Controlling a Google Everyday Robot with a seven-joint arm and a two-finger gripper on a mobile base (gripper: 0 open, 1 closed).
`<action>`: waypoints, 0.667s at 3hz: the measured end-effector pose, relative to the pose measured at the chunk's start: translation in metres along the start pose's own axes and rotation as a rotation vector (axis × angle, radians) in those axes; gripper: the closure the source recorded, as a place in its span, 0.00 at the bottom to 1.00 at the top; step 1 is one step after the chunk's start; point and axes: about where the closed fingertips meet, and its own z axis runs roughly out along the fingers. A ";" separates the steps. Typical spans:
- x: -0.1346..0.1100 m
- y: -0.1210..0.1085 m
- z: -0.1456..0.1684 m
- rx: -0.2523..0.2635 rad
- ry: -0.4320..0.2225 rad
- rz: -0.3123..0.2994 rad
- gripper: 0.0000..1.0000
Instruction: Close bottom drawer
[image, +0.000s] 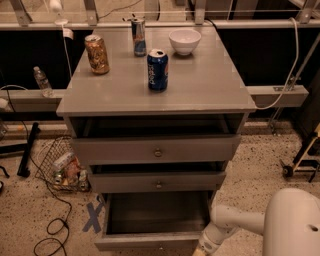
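- The bottom drawer (156, 219) of the grey desk (205, 87) is pulled well out toward the camera, lowest of the three and down near the speckled floor.
- Its open side faces straight up, so we look down into a dark, boxy inside.
- Its flat grey front runs left to right along the lower edge of the view, and that is the long axis. The shorter depth runs back under the desk.
- The front faces the camera, seen at a steep angle. I can't make out its knob from here.
- The white arm (235, 222) reaches in from the lower right, angling down and left toward the drawer's front right corner.
- The tool (199, 251) sits at the very bottom edge, just beside that corner and partly cut off. Whether it is released or clenched, I cannot tell, and I can't say whether it touches the drawer.
- Above, the middle drawer (157, 182) sticks out a little with a dark gap over it. The top drawer (156, 149) does the same.
- On the desk top a blue can (157, 70) stands upright near the middle, and a gold can (96, 54) stands to the back left.
- A slim can (139, 36) and a white bowl (184, 41) stand along the back edge.
- On the floor to the left lies a wire basket (62, 167), with a blue tape cross (93, 217) near the drawer's left corner.
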 end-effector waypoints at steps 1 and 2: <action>-0.011 -0.015 0.005 0.059 -0.016 -0.024 1.00; -0.022 -0.031 0.008 0.118 -0.023 -0.034 1.00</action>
